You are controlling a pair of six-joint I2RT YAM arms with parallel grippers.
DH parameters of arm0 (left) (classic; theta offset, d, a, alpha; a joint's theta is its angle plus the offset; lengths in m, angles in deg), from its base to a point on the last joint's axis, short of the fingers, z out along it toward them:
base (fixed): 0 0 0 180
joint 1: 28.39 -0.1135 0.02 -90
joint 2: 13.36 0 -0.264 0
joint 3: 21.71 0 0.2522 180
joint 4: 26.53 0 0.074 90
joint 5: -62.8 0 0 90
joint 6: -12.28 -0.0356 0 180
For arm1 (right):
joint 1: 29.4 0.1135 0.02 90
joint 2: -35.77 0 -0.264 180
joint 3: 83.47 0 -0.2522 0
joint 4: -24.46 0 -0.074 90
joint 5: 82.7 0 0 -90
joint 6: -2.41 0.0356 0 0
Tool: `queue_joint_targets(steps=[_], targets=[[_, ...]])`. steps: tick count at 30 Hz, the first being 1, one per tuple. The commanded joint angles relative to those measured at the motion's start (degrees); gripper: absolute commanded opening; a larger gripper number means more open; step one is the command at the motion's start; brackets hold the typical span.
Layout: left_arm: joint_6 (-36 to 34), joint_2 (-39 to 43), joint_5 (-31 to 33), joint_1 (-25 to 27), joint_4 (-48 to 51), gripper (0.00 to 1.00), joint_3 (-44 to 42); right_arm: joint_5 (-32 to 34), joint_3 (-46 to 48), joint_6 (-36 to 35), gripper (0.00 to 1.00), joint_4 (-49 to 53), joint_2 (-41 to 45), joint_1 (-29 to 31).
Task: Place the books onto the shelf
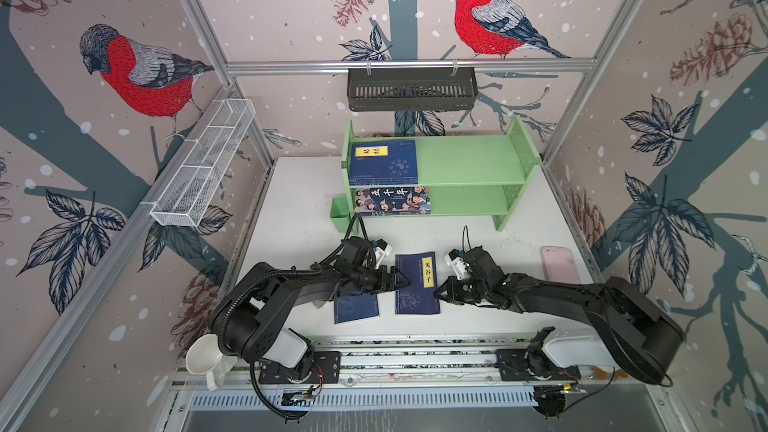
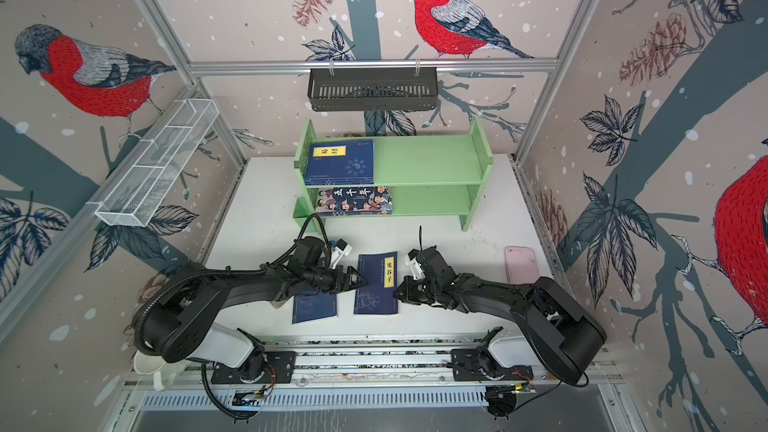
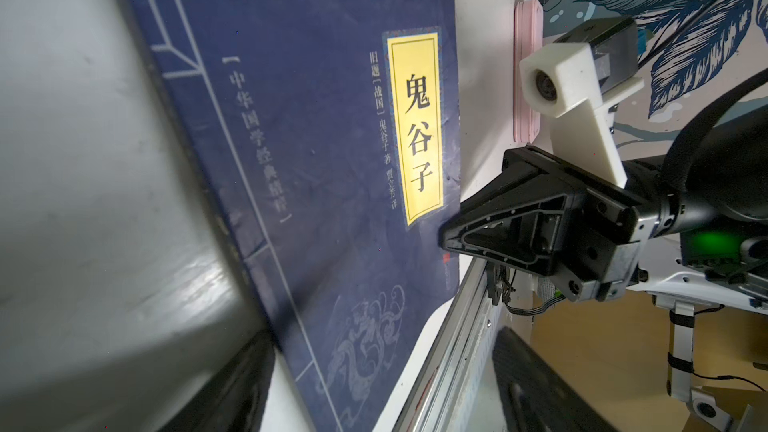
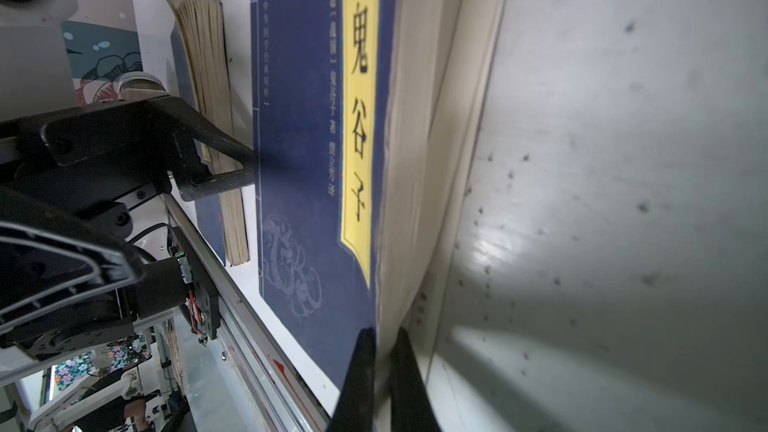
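Navy-blue yellow-labelled paperback book (image 1: 414,280) points long-way at the light green shelf (image 1: 469,160), right gripper (image 1: 436,293) pinching its side edge (left gripper (image 1: 404,280) spread apart).

A robot lab test cell: aluminium frame (image 1: 291,67) across the upper middle, bird-print wall panels (image 1: 62,139) at left, arm mounting rail (image 1: 415,353) along the bottom.
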State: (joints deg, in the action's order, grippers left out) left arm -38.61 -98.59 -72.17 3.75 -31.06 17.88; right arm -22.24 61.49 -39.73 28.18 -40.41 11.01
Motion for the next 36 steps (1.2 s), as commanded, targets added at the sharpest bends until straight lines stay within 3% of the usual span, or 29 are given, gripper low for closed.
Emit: queue_joint_targets(steps=[1, 11, 24, 31, 36], targets=[[-0.9, 1.2, -2.1, 0.3, -0.7, 0.83, 0.3, -2.3, 0.6, -0.3, 0.01, -3.0, 2.0, -0.8], [-3.1, 4.7, -0.9, -2.5, 3.2, 0.87, 1.4, -8.1, 2.4, -1.8, 0.0, -2.0, 11.3, -5.3], [-1.0, 6.1, -4.1, -3.9, 0.6, 0.9, -0.1, -14.4, -0.2, -4.5, 0.0, 0.0, 17.1, -6.2], [8.8, 6.3, -11.1, -4.5, -11.3, 0.81, -1.6, -17.7, -1.6, -5.6, 0.0, 0.1, 19.7, -6.2], [14.1, 8.2, -15.0, -4.6, -17.4, 0.63, -1.6, -19.7, -1.8, -5.3, 0.0, -0.9, 20.1, -6.2]])
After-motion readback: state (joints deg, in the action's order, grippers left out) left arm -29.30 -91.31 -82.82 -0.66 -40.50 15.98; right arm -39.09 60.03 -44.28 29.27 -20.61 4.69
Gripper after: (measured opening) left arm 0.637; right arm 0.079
